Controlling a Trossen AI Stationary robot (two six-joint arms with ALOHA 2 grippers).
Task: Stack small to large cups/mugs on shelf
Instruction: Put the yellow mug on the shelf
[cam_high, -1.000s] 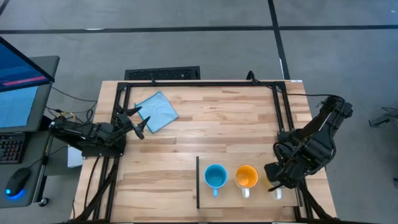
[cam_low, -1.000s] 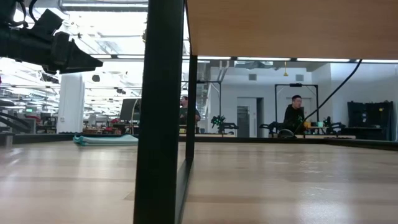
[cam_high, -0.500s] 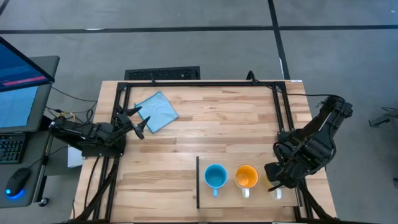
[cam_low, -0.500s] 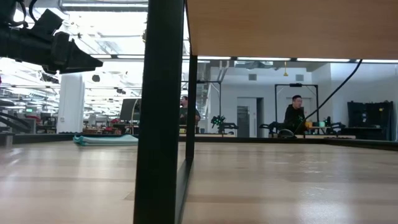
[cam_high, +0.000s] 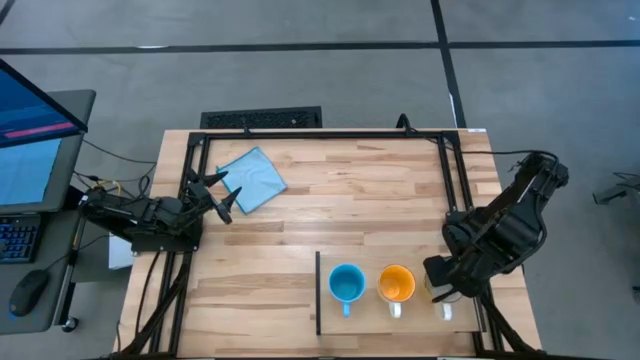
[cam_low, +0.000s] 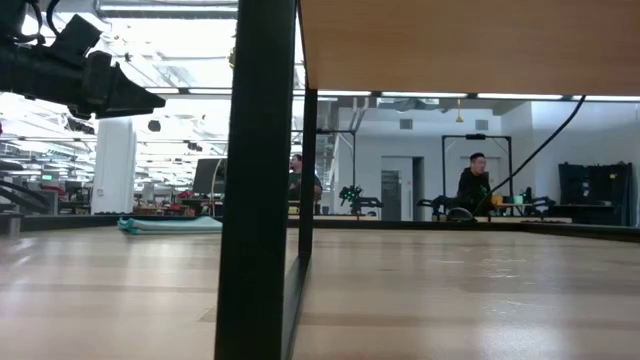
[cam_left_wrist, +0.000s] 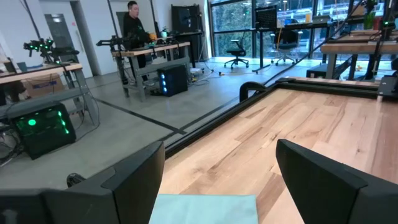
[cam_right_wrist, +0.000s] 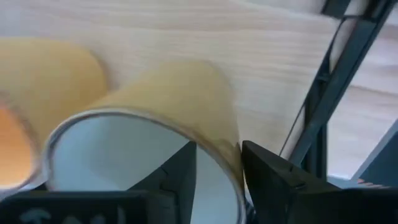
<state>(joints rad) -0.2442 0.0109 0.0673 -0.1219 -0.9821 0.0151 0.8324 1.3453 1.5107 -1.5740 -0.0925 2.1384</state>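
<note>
Three mugs stand in a row on the light-wood shelf (cam_high: 366, 318) at the table's near right: the light-blue mug (cam_high: 347, 284), the orange mug (cam_high: 397, 284) and the white and yellowish mug (cam_high: 446, 311). The white mug is mostly hidden under my right gripper (cam_high: 438, 290). In the right wrist view my right gripper (cam_right_wrist: 219, 169) is partly open. One finger stands inside the white mug (cam_right_wrist: 130, 155) and one outside its wall. My left gripper (cam_high: 222, 196) is open and empty at the table's left, next to a blue cloth (cam_high: 252, 178). My right gripper comes at the white mug from above, with the mug's wall near the rim (cam_right_wrist: 229, 155) in the gap between its two fingers. One finger (cam_right_wrist: 180, 171) is inside and one finger (cam_right_wrist: 267, 171) outside. Whether either finger touches the wall, I cannot tell. The mug stands on the shelf.
A thin dark raised edge (cam_high: 318, 292) bounds the shelf on its left. Dark frame rails (cam_high: 320, 134) run along the table's far and side edges. The blue cloth also shows in the left wrist view (cam_left_wrist: 205, 208). People show in the room beyond the table (cam_low: 472, 185).
My right gripper has shifted a little over the white mug. All three mugs have stayed where they were on the shelf.
</note>
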